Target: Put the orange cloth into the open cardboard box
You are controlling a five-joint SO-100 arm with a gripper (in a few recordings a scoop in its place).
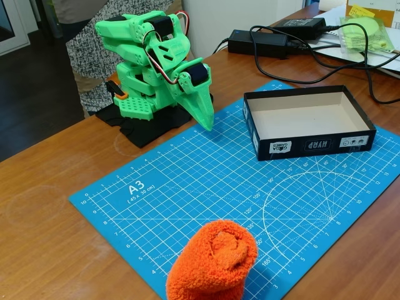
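Cloth (212, 262) lies at six o'clock, well apart from the folded arm's pincer (205, 119), fingers together; box (312, 145) at three.

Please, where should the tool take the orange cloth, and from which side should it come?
Probably from above, closing across the raised rolled top of the cloth. It sits as a soft bunched lump on the mat, open all around, so a pinch of the upper folds should hold.
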